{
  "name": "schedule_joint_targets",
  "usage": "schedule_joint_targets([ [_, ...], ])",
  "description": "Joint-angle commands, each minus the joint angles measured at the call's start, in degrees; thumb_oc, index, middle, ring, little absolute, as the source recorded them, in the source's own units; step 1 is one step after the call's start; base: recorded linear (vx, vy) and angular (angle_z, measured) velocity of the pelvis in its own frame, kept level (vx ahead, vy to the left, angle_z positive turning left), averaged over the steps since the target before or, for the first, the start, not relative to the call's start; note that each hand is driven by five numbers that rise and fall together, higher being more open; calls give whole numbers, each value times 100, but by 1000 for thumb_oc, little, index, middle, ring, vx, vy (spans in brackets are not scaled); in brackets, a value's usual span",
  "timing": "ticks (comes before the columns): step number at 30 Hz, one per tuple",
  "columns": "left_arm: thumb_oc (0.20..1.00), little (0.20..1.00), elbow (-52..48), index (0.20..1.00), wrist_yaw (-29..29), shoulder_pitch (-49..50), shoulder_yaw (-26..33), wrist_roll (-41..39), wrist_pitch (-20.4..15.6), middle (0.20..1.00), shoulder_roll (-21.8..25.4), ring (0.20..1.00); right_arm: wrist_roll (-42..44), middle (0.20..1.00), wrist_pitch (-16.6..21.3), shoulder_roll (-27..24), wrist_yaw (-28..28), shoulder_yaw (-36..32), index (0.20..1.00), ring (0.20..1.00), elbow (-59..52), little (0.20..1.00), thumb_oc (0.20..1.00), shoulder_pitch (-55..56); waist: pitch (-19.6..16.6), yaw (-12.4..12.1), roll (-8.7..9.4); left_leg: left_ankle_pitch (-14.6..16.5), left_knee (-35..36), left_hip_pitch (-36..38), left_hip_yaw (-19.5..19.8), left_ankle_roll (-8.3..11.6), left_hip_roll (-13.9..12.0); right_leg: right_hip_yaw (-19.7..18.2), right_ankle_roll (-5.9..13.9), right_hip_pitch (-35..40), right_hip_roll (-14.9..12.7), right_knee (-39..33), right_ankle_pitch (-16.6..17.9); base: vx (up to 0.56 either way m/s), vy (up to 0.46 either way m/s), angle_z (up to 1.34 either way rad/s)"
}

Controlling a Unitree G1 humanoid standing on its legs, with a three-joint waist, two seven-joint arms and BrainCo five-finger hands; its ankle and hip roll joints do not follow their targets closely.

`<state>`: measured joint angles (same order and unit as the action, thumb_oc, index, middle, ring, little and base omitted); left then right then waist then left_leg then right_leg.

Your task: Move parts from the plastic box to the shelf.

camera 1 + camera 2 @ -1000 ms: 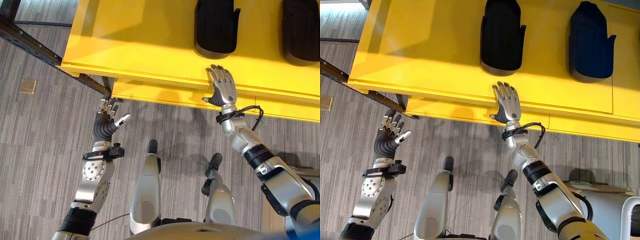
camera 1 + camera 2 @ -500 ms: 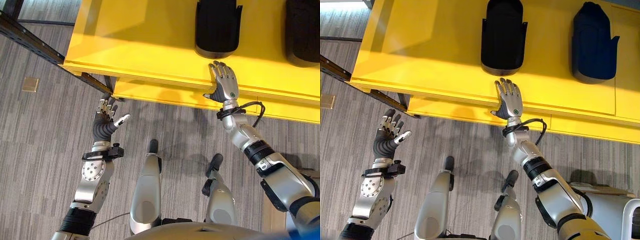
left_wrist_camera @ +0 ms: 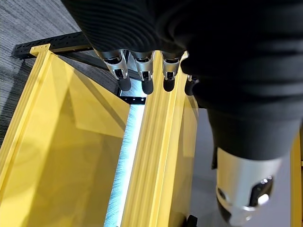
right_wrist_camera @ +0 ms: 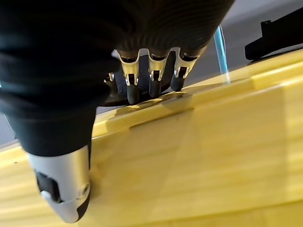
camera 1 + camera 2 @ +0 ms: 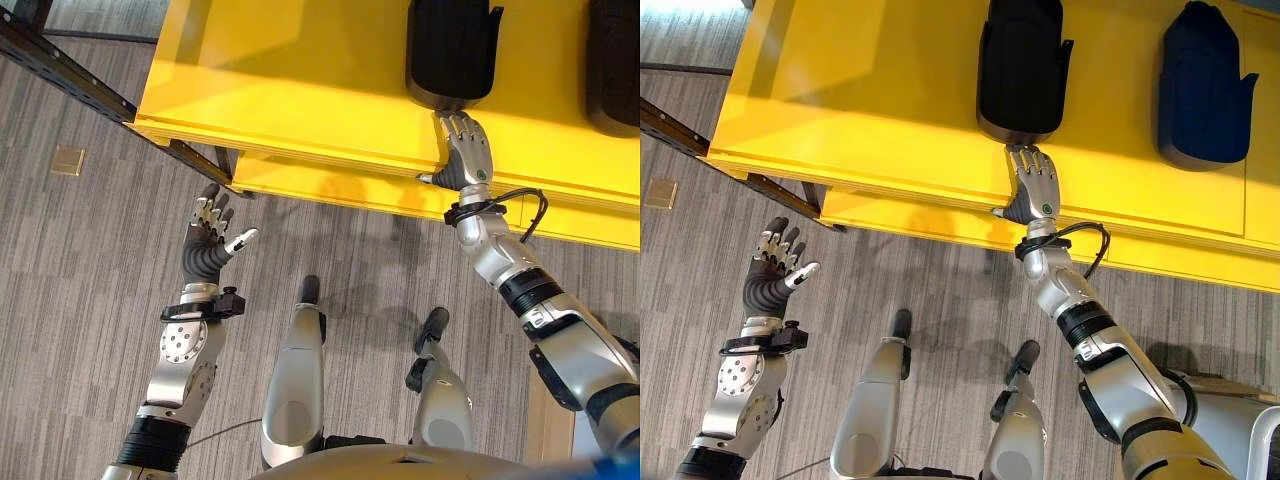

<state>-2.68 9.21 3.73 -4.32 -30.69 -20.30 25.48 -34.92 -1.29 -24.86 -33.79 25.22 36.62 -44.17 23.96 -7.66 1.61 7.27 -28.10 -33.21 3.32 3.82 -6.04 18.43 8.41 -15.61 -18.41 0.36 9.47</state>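
2 dark parts (image 5: 1022, 65) (image 5: 1204, 85) on yellow shelf (image 5: 870, 90) | right hand (image 5: 1037, 186) fingers straight, tips at near part, holds nothing | left hand (image 5: 775, 267) open, empty

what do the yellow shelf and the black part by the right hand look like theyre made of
Shelf: looks like painted sheet metal with a smooth, slightly glossy yellow finish; it reflects light, and its front edge shows stepped ridges like formed metal. Black part: probably moulded plastic or rubber, matte black with rounded edges; hard to be sure. The right hand reaches to its near edge.
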Motion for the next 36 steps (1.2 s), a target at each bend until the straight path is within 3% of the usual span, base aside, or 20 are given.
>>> schedule_joint_targets([
  [1,1000,1000,-363,1000,-58,146,163,-49,-389,1000,228,1000,475,1000,-136,-661,-339,-556,1000,1000,182,1000,1000,-869,-25,-162,56,-318,605,87,-29,-100,27,15,165,622,-91,877,-678,0,0,0],
  [17,1000,1000,-384,1000,-40,186,217,-151,-398,1000,231,1000,1049,1000,-7,-660,-284,-463,1000,1000,691,1000,1000,-1427,-35,-229,41,-315,621,45,-34,-120,61,14,141,600,-72,840,-683,0,0,0],
  [30,1000,1000,-401,1000,-133,304,228,-392,-346,1000,410,1000,3349,1000,637,-715,343,-90,1000,1000,2234,1000,1000,-2549,-34,-291,127,-340,675,85,-67,-113,64,10,129,630,-43,781,-602,6,0,1],
  [31,1000,1000,-404,1000,-142,312,233,-403,-344,1000,425,1000,3462,1000,674,-732,375,-87,1000,1000,2267,1000,1000,-2568,-56,-288,131,-194,670,142,-28,-70,39,-42,163,670,-14,798,-694,70,-24,-24],
  [36,1000,1000,-445,1000,-185,346,202,-454,-326,1000,490,1000,3942,1000,853,-745,520,-24,1000,1000,2455,1000,1000,-2645,-7,-275,123,-359,714,127,-115,-113,28,-46,122,613,-21,777,-600,-37,19,-12],
])
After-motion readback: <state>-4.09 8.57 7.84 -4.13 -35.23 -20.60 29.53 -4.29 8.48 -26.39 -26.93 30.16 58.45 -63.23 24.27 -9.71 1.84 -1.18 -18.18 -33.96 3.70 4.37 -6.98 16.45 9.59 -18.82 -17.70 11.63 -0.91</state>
